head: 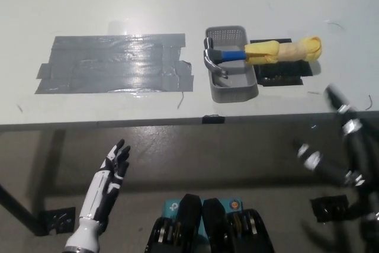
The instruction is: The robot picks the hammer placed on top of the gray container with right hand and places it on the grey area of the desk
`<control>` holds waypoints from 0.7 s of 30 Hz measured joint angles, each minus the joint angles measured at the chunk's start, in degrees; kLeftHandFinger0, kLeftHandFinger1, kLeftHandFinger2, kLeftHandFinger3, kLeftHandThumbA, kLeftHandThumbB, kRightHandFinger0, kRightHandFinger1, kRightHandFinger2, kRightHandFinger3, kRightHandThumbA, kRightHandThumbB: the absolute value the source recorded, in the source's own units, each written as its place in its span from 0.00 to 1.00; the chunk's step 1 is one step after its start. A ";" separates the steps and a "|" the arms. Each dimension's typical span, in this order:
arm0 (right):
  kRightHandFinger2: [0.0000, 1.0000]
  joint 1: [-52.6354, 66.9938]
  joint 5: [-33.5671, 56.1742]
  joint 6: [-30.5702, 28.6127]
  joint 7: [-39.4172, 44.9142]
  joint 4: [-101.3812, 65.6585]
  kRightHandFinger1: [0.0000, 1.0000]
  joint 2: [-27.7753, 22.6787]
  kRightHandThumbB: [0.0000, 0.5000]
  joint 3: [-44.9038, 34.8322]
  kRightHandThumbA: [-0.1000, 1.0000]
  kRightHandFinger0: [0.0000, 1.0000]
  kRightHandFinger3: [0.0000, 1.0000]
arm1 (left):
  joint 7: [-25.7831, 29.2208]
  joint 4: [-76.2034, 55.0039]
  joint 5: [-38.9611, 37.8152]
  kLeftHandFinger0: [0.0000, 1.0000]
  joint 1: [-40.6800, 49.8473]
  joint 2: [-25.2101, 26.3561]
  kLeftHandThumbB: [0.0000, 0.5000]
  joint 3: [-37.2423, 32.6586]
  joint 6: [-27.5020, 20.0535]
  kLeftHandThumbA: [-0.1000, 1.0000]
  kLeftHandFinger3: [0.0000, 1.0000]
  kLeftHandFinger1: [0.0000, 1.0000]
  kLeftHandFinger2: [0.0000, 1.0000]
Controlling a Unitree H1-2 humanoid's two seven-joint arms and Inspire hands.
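The hammer (pixel 260 53) lies across the gray container (pixel 232 66) near the table's front edge, right of middle, its yellow-wrapped handle overhanging onto a black patch (pixel 284 74). The right hand (pixel 337 140) is raised near the front edge with fingers spread, holding nothing. It would do well to come at the handle from the right and close around the wrap. The left hand (pixel 112 173) rests low, fingers apart. The grey area (pixel 112 63) lies leftward on the white table (pixel 89 4).

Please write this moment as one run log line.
hammer: across gray container | right hand: open, raised near desk edge | left hand: open, resting low | grey area: bare
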 measured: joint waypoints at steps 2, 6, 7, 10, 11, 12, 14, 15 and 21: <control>1.00 -4.03 -1.17 2.10 0.08 -1.13 1.00 -2.41 0.33 -1.38 0.69 1.00 1.00 | -0.06 -0.01 0.13 1.00 -0.17 -0.21 0.19 -0.21 0.00 0.89 1.00 1.00 1.00; 1.00 -11.49 -2.32 6.44 1.12 -0.64 1.00 -7.05 0.46 -1.79 0.80 1.00 1.00 | -0.06 0.00 0.27 1.00 -0.12 -0.31 0.20 -0.29 0.00 0.90 1.00 1.00 1.00; 1.00 -13.61 -2.72 8.07 1.79 -0.29 1.00 -8.32 0.50 -1.59 0.80 1.00 1.00 | -0.05 0.00 0.32 1.00 -0.13 -0.33 0.20 -0.30 0.00 0.92 1.00 1.00 1.00; 1.00 -19.58 -3.80 11.76 3.96 1.89 1.00 -11.74 0.53 0.25 0.83 1.00 1.00 | -0.04 0.02 0.49 1.00 -0.11 -0.29 0.20 -0.29 0.00 0.91 1.00 1.00 1.00; 1.00 -21.23 -4.00 12.87 4.84 2.90 1.00 -12.57 0.54 0.99 0.83 1.00 1.00 | -0.05 0.01 0.50 1.00 -0.12 -0.30 0.21 -0.28 0.00 0.91 1.00 1.00 1.00; 1.00 -23.46 -4.34 14.16 5.92 4.41 1.00 -13.59 0.59 2.13 0.88 1.00 1.00 | -0.05 0.01 0.50 1.00 -0.14 -0.31 0.20 -0.29 0.00 0.91 1.00 1.00 1.00; 1.00 -28.14 -5.32 16.42 8.11 8.13 1.00 -15.40 0.59 5.01 0.94 1.00 1.00 | -0.05 0.01 0.51 1.00 -0.15 -0.31 0.20 -0.29 0.00 0.91 1.00 1.00 1.00; 1.00 -30.45 -5.87 17.34 9.03 10.49 1.00 -16.10 0.61 6.63 0.95 1.00 1.00 | -0.05 0.01 0.51 1.00 -0.16 -0.31 0.21 -0.29 0.00 0.92 1.00 1.00 1.00; 1.00 -41.41 -9.03 20.22 14.62 24.86 1.00 -17.79 0.75 16.28 1.00 1.00 1.00 | -0.04 0.00 0.57 1.00 -0.19 -0.31 0.21 -0.29 0.00 0.92 1.00 1.00 1.00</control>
